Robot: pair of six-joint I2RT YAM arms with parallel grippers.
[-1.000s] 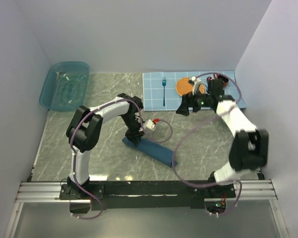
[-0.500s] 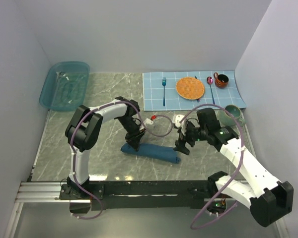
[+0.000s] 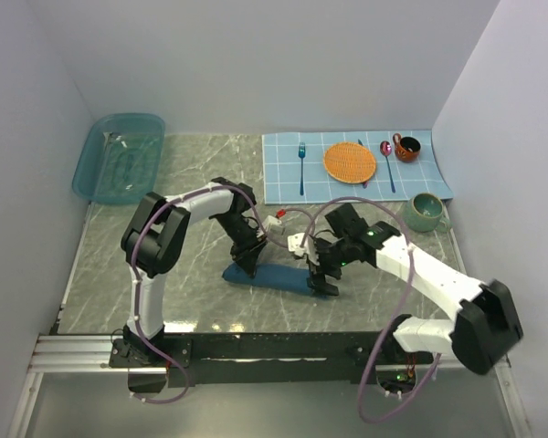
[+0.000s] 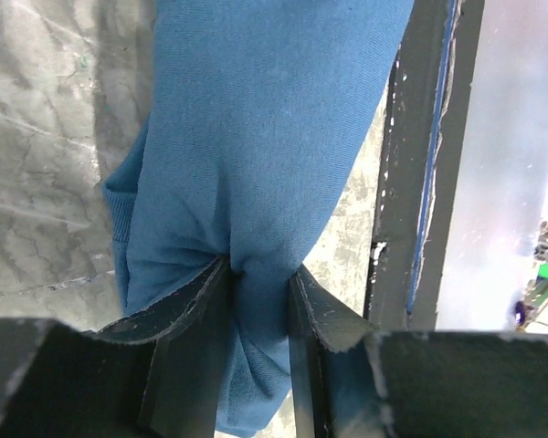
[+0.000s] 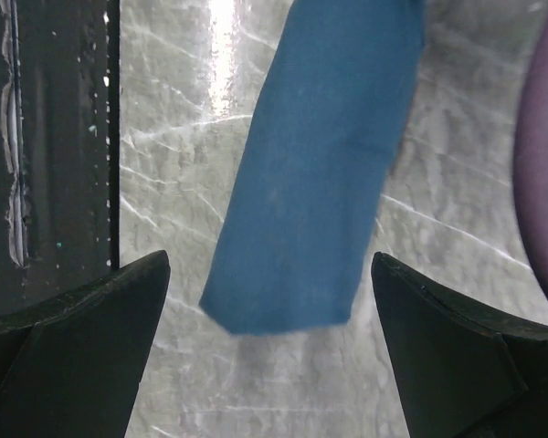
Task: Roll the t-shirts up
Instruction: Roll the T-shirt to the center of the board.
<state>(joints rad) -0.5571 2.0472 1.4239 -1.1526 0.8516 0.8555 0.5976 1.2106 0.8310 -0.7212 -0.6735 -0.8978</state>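
Note:
One dark teal-blue t-shirt (image 3: 276, 277) lies as a long, narrow roll on the marble table, near the front middle. My left gripper (image 3: 247, 265) stands over its left end, jaws shut on a pinched fold of the cloth (image 4: 256, 137). In the left wrist view, the left gripper (image 4: 260, 274) has fabric bunched between both fingers. My right gripper (image 3: 322, 279) hovers at the roll's right end with its jaws wide open. In the right wrist view, the shirt's end (image 5: 320, 164) lies between the spread fingers of the right gripper (image 5: 269, 274), touching neither.
A translucent blue tub (image 3: 119, 157) sits at the back left. The checked placemat (image 3: 283, 182) at the back right carries a fork (image 3: 302, 164), orange plate (image 3: 350, 161), spoon (image 3: 386, 160) and brown mug (image 3: 407, 147). A green cup (image 3: 426, 211) stands beside it. The black rail (image 3: 274, 347) runs along the near edge.
My right arm swung from over the placemat down to the roll's right end. The roll turned from slanted to nearly level. The left gripper stayed on the left end.

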